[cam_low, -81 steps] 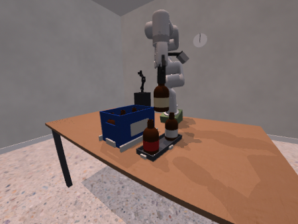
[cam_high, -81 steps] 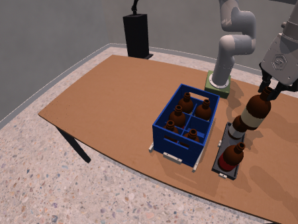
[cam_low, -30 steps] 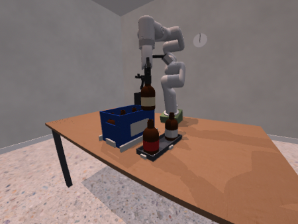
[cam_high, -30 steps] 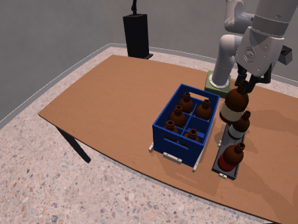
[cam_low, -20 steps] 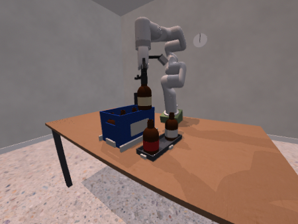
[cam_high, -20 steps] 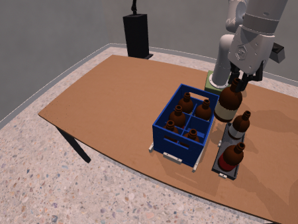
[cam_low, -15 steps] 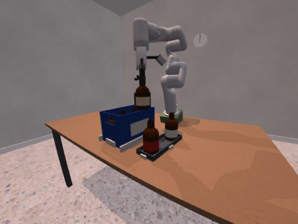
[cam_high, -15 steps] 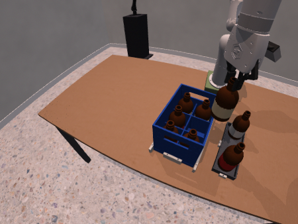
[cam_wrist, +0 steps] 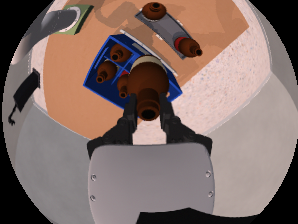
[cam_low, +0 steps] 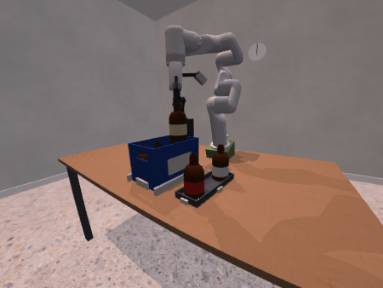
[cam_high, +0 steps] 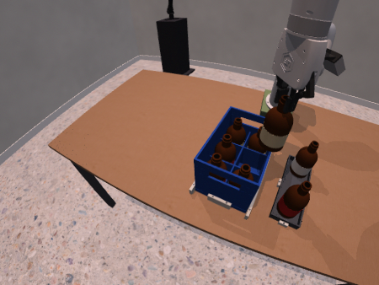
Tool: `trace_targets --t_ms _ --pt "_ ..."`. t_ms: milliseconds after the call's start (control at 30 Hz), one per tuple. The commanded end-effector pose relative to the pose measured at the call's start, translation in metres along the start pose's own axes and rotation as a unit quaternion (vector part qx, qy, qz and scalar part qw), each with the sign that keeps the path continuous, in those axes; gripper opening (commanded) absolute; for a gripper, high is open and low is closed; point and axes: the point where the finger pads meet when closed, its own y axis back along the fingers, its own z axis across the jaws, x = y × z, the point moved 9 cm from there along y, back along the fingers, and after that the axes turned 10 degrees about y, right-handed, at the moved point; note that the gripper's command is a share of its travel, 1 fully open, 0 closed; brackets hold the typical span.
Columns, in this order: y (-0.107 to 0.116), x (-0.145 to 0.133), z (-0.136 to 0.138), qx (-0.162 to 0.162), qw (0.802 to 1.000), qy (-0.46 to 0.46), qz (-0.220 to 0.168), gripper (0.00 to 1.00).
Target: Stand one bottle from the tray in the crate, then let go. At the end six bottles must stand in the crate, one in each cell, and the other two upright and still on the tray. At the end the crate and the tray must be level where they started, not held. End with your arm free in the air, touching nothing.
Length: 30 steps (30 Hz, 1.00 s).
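My gripper (cam_high: 287,101) is shut on the neck of a brown bottle with a cream label (cam_high: 275,128) and holds it upright in the air above the right side of the blue crate (cam_high: 232,164). It also shows in the exterior view (cam_low: 178,125) and in the wrist view (cam_wrist: 147,86). Several brown bottles stand in the crate's cells (cam_high: 229,145). The middle cell on the right side looks empty. A dark tray to the right of the crate holds a white-labelled bottle (cam_high: 305,160) and a red-labelled bottle (cam_high: 295,200), both upright.
The crate and the tray rest on a brown table (cam_high: 168,122). The arm's green base (cam_low: 220,150) stands behind them. A black stand (cam_high: 173,44) is on the floor beyond the table's far edge.
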Motion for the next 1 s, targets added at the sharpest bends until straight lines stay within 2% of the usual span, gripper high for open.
trace_targets --t_ms 0,967 --pt "0.002 -0.005 -0.005 -0.002 1.0 0.0 -0.001 0.0" --pt "0.001 -0.025 -0.026 -0.002 1.0 0.0 -0.001 0.0"
